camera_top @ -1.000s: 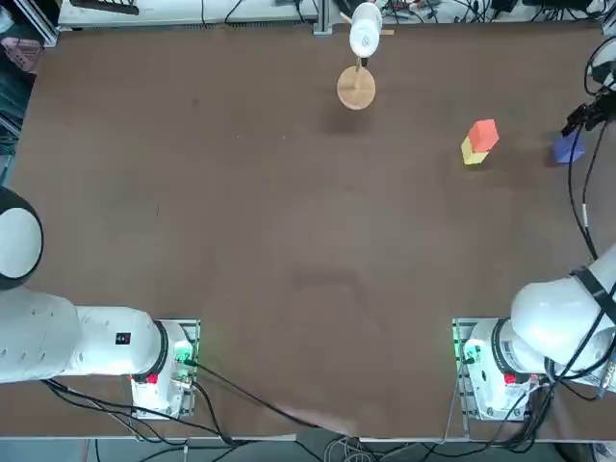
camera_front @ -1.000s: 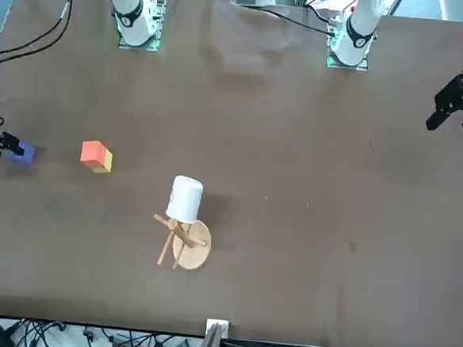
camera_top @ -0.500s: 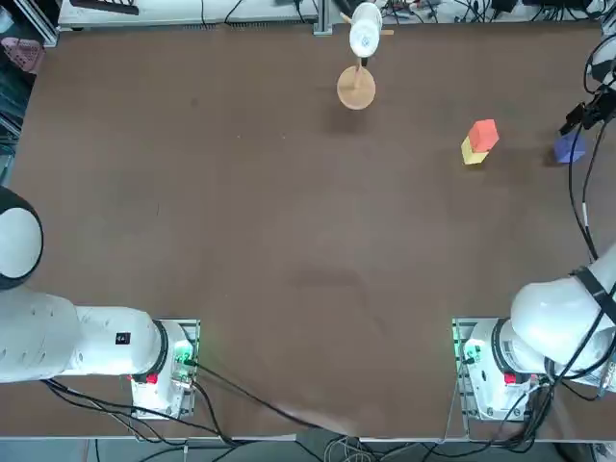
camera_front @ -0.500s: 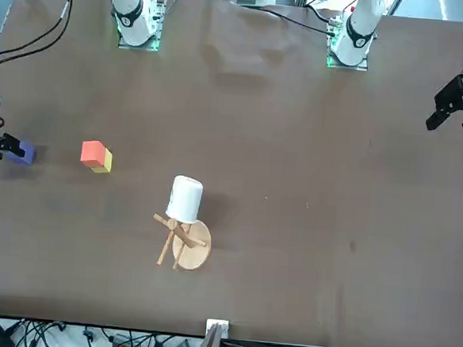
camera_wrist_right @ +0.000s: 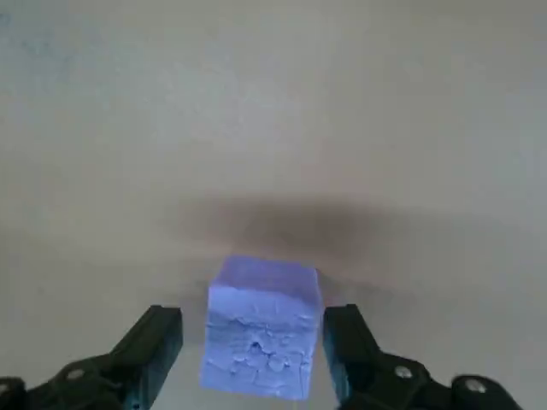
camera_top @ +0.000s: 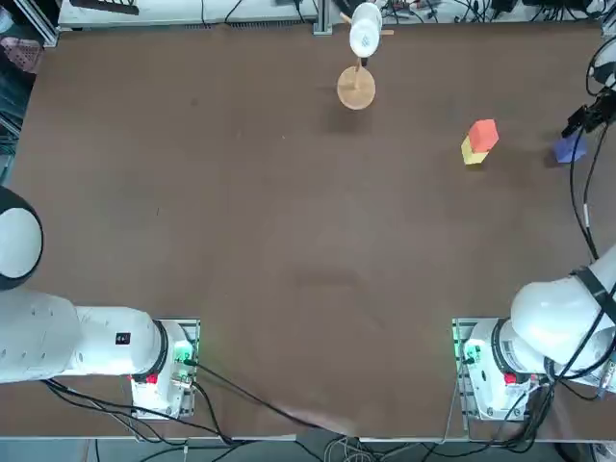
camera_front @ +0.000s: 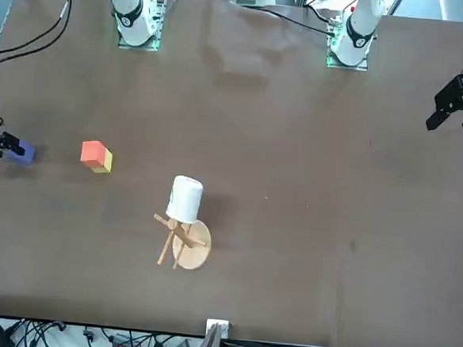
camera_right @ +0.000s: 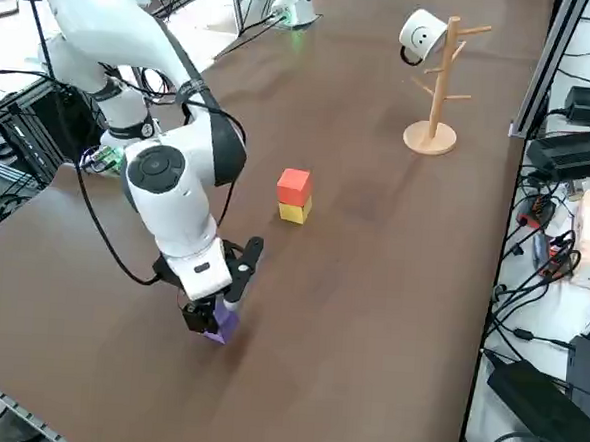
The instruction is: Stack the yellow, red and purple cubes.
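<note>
The purple cube (camera_wrist_right: pixel 261 342) rests on the brown table near its right edge, also seen as the purple cube (camera_top: pixel 570 148) from above. My right gripper (camera_wrist_right: pixel 250 318) is low over it and open. One finger nearly touches the cube and the other stands a little clear of it. From the side, the right gripper (camera_right: pixel 209 316) hangs straight down over the purple cube (camera_right: pixel 224 326). The red cube (camera_top: pixel 483 132) sits on top of the yellow cube (camera_top: pixel 471 152), a short way inward from the purple one. In the side view they are the red cube (camera_right: pixel 293 186) and the yellow cube (camera_right: pixel 295 212).
A wooden mug stand (camera_top: pixel 356 89) holding a white mug (camera_top: pixel 365 31) stands at the table's far edge, well away from the cubes. The table's right edge (camera_top: pixel 608 192) runs close beside my gripper. Cables hang along the arm.
Almost nothing has moved. My gripper has only shifted very slightly around the purple cube, and the red-on-yellow stack is unchanged.
</note>
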Robot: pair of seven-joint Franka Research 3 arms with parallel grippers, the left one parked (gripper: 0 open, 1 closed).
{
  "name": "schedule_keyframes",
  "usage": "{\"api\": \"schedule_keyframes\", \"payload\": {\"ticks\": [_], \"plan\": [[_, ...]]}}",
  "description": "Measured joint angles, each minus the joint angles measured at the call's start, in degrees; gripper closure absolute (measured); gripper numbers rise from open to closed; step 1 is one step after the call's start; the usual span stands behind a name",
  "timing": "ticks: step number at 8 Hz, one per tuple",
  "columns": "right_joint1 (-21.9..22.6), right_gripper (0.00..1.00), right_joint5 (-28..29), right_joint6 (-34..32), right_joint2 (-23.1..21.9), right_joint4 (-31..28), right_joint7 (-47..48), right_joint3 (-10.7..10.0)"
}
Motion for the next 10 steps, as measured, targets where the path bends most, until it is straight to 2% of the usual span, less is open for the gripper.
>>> {"api": "schedule_keyframes", "payload": {"ticks": [10], "plan": [[-0.83, 0.0, 0.35, -0.05, 1.4, -0.54, -0.01, 0.27]]}}
